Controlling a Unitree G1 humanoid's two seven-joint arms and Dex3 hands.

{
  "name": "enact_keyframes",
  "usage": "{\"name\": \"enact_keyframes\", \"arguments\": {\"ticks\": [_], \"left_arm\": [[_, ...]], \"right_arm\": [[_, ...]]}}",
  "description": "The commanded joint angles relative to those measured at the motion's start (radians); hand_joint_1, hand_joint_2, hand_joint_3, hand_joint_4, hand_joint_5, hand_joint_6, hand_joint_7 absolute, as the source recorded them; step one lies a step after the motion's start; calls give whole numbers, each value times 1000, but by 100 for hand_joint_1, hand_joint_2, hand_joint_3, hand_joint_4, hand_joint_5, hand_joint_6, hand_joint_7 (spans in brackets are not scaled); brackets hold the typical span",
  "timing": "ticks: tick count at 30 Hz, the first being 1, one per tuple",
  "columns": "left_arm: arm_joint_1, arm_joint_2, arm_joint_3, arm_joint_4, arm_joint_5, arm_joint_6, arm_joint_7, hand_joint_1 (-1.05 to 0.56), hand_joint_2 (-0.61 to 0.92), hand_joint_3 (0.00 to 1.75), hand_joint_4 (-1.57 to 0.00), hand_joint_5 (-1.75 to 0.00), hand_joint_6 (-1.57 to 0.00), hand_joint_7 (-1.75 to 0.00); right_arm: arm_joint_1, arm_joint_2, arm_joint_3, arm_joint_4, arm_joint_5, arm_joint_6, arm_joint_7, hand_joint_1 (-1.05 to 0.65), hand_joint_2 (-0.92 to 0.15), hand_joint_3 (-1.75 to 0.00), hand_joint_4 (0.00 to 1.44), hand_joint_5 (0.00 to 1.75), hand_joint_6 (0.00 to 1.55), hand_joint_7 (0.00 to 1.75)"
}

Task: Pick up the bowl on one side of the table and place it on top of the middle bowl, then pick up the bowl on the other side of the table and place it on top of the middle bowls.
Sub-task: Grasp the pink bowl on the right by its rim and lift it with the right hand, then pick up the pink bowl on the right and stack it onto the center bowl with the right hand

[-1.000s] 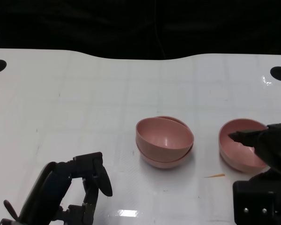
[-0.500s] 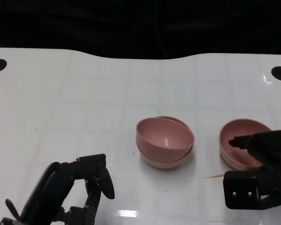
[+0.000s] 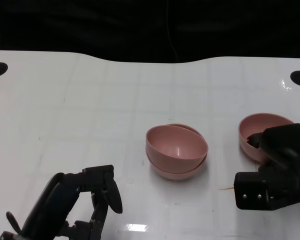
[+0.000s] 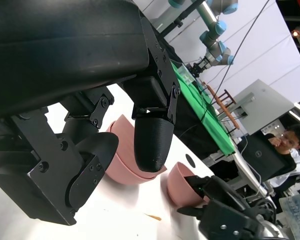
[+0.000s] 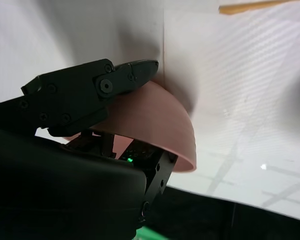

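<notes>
The right hand (image 3: pixel 276 167) is closing on the smooth pink plastic bowl (image 3: pixel 262 134) at the table's right side, fingers (image 5: pixel 90 92) over the outer wall and inside the rim, the bowl tilted. Well to its left, two matching pink bowls sit nested as the middle stack (image 3: pixel 176 152) on the glossy white table (image 3: pixel 90 110). No writing is readable anywhere. The left hand (image 3: pixel 87 200) holds nothing, fingers apart.

White table (image 3: pixel 90 100) with faint grid, black backdrop (image 3: pixel 150 25) behind, green table (image 4: pixel 205 107), blue-jointed robot arm (image 4: pixel 215 30), seated person (image 4: pixel 290 142).
</notes>
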Motion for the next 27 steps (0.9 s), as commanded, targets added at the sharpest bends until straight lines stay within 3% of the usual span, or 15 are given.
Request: {"name": "enact_keyframes", "arguments": {"ticks": [1, 5, 8, 9, 11, 12, 13, 15, 16, 23, 27], "left_arm": [[-3, 9, 9, 0, -3, -6, -3, 8, 18, 170, -91, -172, -88, -148], [-7, 8, 8, 6, -5, -9, -5, 8, 19, 170, -91, -173, -88, -148], [-7, 11, 9, 5, -6, -5, -8, 7, 19, 170, -91, -173, -88, -148], [-7, 11, 9, 5, -7, -4, -8, 7, 19, 170, -91, -173, -88, -148], [-8, 11, 10, 8, -10, -5, -10, 7, 19, 170, -91, -172, -88, -148], [-8, 12, 10, 10, -12, -6, -11, 8, 18, 170, -91, -172, -89, -148], [-8, 12, 10, 10, -14, -5, -12, 9, 18, 170, -91, -172, -89, -147], [-8, 11, 11, 9, -15, -3, -13, 10, 18, 170, -91, -171, -89, -147], [-8, 11, 11, 9, -15, -3, -13, 10, 18, 170, -92, -171, -89, -147], [-8, 10, 10, 9, -1, 5, -8, 9, 18, 170, -92, -171, -89, -147], [-8, 9, 9, 8, 6, 3, -5, 9, 18, 170, -91, -172, -89, -147]], "right_arm": [[-8, -26, 19, 30, -2, -46, -93, -23, -92, -11, 82, 170, 119, 18], [20, -50, -6, -87, 17, -78, -139, -21, -91, -9, 85, 174, 123, 21], [41, -55, -31, -162, 38, -94, -163, -20, -90, -9, 87, 175, 95, 94], [45, -55, -36, -172, 44, -97, -166, -19, -90, -9, 88, 175, 90, 107], [48, -52, -55, -216, 70, -135, -200, -19, -89, -9, 88, 175, 87, 114], [47, -49, -70, -248, 97, -177, -221, -13, -83, -14, 93, 175, 85, 138], [44, -49, -82, -273, 121, -216, -231, -10, -58, -63, 96, 175, 84, 150], [34, -52, -97, -296, 170, -291, -223, -10, -34, -112, 97, 175, 84, 154], [33, -52, -102, -300, 185, -313, -215, -10, -31, -120, 97, 175, 83, 154], [-42, -29, -88, -242, 344, -578, -106, -11, -21, -144, 99, 175, 85, 156], [-70, 1, -71, -194, 389, -647, -32, -11, -19, -146, 98, 175, 91, 148]]}}
